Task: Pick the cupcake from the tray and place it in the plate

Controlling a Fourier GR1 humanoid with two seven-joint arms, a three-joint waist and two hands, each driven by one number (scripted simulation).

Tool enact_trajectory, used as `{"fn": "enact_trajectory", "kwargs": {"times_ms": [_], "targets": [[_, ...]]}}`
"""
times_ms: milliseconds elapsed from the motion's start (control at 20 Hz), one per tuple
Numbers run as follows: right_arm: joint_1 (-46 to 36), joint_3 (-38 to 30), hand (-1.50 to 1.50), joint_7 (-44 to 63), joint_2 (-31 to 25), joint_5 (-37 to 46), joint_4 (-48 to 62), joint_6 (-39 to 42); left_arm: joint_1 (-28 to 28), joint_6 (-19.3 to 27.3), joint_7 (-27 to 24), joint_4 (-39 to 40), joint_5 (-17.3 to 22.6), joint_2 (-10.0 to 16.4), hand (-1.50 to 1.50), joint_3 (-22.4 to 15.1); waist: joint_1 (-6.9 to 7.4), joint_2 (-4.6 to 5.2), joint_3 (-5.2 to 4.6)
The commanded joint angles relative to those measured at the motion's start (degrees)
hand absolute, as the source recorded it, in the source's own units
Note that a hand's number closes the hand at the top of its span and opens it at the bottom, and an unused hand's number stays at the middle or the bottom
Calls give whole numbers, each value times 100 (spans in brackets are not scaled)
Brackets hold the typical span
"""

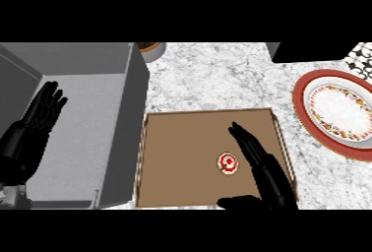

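One right hand [266, 170], fingers straight, sits at the cupcake's [228, 163] three o'clock; a sideways nudge could topple it.

The plate [303, 101] runs off the view's right edge, hiding its far rim. Along the upper edge a round container [151, 48], a dark block [309, 51] and a black-and-white patterned thing [359, 58] are cut short. The right hand [258, 155] covers part of the tray [181, 157]. A grey open box is cut at the left.
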Motion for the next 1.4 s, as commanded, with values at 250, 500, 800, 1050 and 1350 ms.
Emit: {"fn": "enact_trajectory", "kwargs": {"times_ms": [250, 500, 800, 1050, 1350], "targets": [[-13, 375, -150, 1827, -672, 526, -621, 1168, 523, -42, -415, 852, -198, -278, 0, -197, 65, 159, -244], [-257, 298, -150, 2792, -856, 559, -888, 1818, 455, 3, -353, 812, -288, -246, 0, -225, 99, 171, -235], [-628, 366, -150, 3696, -750, 719, -937, 2411, 352, 12, -422, 873, -350, -326, 0, -346, 142, 188, -234], [-702, 381, -150, 3918, -641, 534, -967, 2759, 305, -24, -259, 869, -241, -300, 0, -307, 178, 185, -220], [-755, 492, -150, 3810, -344, 803, -517, 2629, 254, -86, -511, 1072, -261, -324, 0, -271, 200, 209, -216]]}}
